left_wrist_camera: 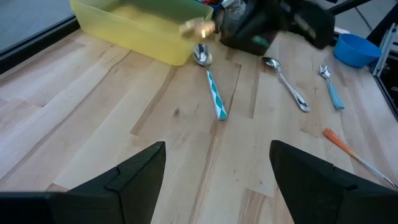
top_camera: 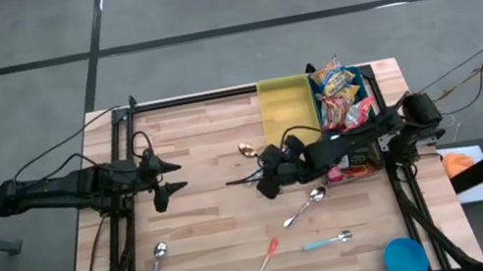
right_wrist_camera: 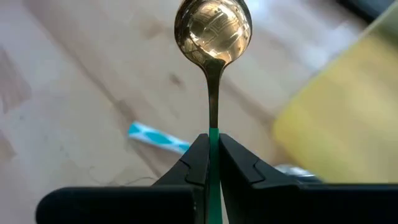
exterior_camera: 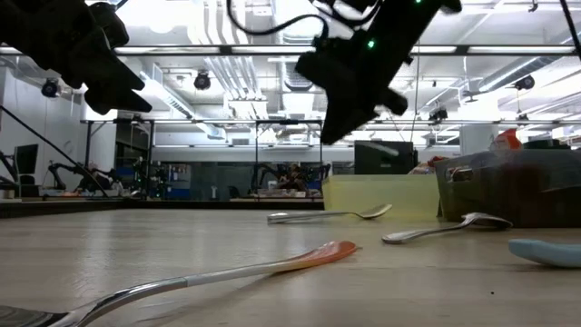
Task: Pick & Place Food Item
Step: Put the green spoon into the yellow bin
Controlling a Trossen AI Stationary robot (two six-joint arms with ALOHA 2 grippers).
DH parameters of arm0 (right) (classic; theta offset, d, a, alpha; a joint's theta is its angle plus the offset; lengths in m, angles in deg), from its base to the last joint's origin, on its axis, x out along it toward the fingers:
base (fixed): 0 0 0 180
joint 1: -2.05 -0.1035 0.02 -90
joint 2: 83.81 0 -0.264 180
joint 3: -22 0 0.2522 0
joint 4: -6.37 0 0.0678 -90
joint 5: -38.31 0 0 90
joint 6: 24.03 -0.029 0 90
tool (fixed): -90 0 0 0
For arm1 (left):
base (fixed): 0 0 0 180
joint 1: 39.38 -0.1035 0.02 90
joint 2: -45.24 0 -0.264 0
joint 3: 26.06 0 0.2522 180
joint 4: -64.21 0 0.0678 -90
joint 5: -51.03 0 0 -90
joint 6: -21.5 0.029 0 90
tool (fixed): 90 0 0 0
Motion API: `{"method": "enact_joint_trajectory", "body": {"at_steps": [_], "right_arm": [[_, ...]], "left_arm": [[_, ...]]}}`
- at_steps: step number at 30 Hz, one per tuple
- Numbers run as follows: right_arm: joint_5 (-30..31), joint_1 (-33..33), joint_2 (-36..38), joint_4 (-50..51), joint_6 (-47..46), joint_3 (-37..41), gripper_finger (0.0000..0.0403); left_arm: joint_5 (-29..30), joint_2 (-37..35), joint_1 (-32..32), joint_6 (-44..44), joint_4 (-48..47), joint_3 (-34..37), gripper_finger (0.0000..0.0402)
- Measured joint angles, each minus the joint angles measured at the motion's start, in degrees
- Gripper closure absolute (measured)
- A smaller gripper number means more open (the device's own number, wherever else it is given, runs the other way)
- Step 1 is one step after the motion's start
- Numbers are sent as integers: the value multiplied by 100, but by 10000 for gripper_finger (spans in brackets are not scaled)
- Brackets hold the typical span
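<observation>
At the near edge of the pale wooden table (top_camera: 201, 133) a round blue bowl (top_camera: 405, 258) is sitting at the right corner. Three spoons are lying close by: one with an orange handle (top_camera: 266, 263), one with a purple handle (top_camera: 159, 266) off to the left, and one with a light blue handle (top_camera: 327, 240). A little farther in, an all-metal silver spoon (top_camera: 305, 207) is lying at a slant. Beyond it, a fifth spoon with a teal-and-white striped handle (left_wrist_camera: 213, 93) is resting flat near the middle of the table. Above that, the right gripper (right_wrist_camera: 211, 146) is pinching its fingers tight on the green handle of a sixth spoon, a gold-bowled one (right_wrist_camera: 213, 28), and is holding it clear of the wood, just short of the bins. The left gripper (top_camera: 167, 178) is hanging over the table's left side with its fingers spread wide and nothing between them. At the far edge two bins are standing side by side: a long yellow plastic bin (top_camera: 280, 84) and, to its right, a dark bin (top_camera: 372, 83). The bright foil snack packets (top_camera: 338, 88) are sitting piled in the dark bin, too jumbled for me to count.
</observation>
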Motion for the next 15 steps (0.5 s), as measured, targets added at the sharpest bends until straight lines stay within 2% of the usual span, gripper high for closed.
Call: {"method": "enact_joint_trajectory", "body": {"at_steps": [5,15], "right_arm": [[410,93,488,502,-78,0,387],[595,703,1324,870,-325,364,387]], "left_arm": [[-1,0,-2,0,-1,0,112],[-1,2,-2,1,-1,0,112]]}}
